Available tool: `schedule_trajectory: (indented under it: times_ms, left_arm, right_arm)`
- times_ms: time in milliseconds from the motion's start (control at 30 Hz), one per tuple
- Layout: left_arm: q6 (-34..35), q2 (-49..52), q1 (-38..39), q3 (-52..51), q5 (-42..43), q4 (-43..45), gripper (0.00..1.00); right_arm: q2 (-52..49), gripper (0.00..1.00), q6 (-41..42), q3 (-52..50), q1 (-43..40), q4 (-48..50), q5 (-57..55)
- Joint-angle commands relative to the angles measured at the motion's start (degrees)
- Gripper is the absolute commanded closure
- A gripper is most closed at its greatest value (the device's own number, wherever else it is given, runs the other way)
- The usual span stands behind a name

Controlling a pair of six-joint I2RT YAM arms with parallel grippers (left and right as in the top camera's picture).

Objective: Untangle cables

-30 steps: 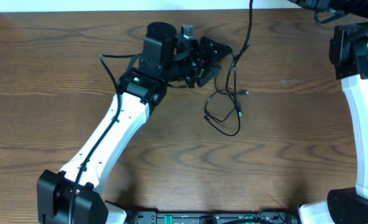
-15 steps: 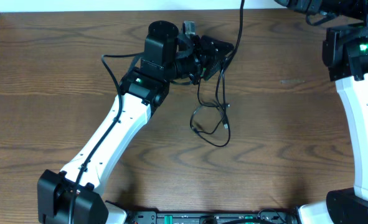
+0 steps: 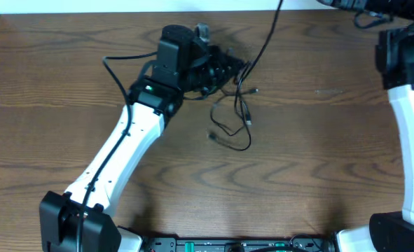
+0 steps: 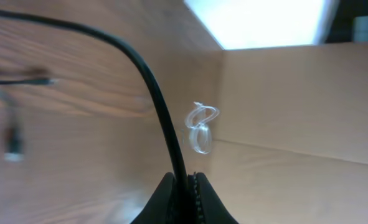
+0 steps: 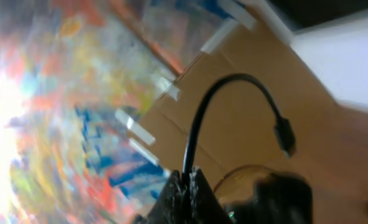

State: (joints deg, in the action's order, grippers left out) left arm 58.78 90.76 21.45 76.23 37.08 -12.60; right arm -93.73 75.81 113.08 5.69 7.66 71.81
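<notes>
You are looking down at a brown wooden desk (image 3: 59,84) with a white strip along its far edge. Your left arm (image 3: 119,150) is reaching from the near left corner up to the far middle of the desk. Your right arm (image 3: 410,119) is standing at the right side, and its tip is going out of the overhead picture at the far right.

The left jaws are squeezing shut on the black cable (image 3: 263,40). In the left wrist view you are seeing the black cable (image 4: 164,109) pinched right between the two tips and bending away to the left. A small pale curl (image 4: 201,127) is showing behind it by a cardboard wall (image 4: 296,106), and I cannot tell what it is.

The right jaws are also pinching shut on the black cable (image 5: 236,77). It is arching up out of the tips and ending in a small plug (image 5: 284,137). The background there is blurry and full of colours.

From above, the black cable is running as a line from the far edge, right of the middle, down to the left jaws. The rest of it is hanging in loose loops above the desk just near of the left jaws, close to the middle. One plug end (image 3: 211,135) is dangling above the wood.
</notes>
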Motion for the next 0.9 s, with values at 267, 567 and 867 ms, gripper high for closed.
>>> schedule_trajectory:
  times_ms: [267,567,867]
  left_arm:
    - [-26.5,0.1,-11.1,0.5,-0.8,-17.1,0.93]
    - [-34.4,-2.7,-17.9,0.5,-4.0,-24.1,0.93]
    - [-38.2,-9.3,-24.0,0.5,-7.0,-25.3,0.92]
  right_arm:
    - [0.1,0.99,-50.8,0.5,-12.6,-62.6,-26.3]
    - [0.0,0.99,-58.7,0.5,-20.2,-77.9,-65.1]
    - [0.0,0.99,-54.4,0.5,-30.8,-82.7,-90.9]
